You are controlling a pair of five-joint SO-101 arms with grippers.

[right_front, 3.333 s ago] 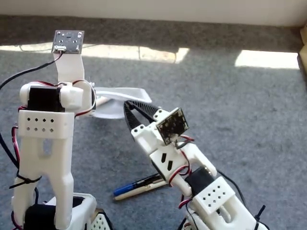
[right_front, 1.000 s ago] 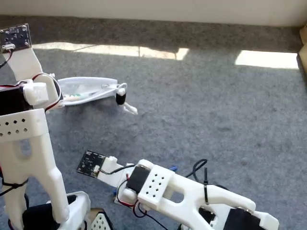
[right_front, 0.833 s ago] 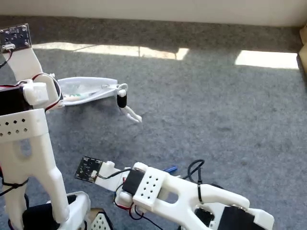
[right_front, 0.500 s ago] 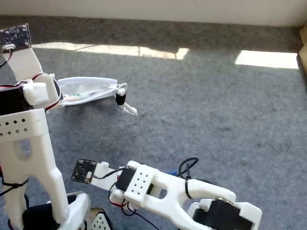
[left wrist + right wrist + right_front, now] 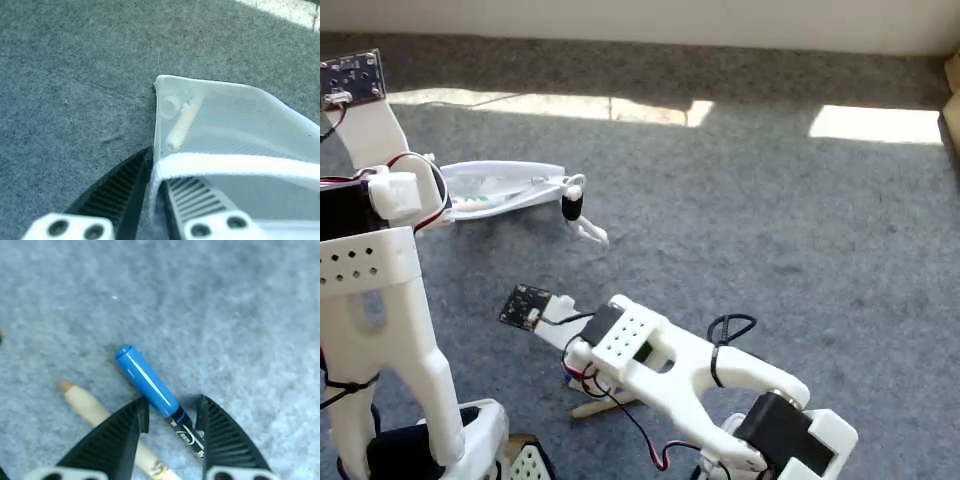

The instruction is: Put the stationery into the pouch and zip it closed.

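Two items lie loose on the grey surface (image 5: 770, 220). The pouch (image 5: 510, 188) is held up at the far side w/ a couple of bits inside, and my left fingers (image 5: 132, 185) are clenched on its rim. My right fingers (image 5: 131, 427) are spread and straddle the blue pen (image 5: 145, 382), not yet squeezing. A wooden pencil (image 5: 87, 407) lies just beside the pen, partly under one finger. Risks as I see them: I'm off the pen's middle, so it could pivot and slip on closing. I might also catch the pencil too and drag both. If my left hold slackens, the rim sags, making entry hard.
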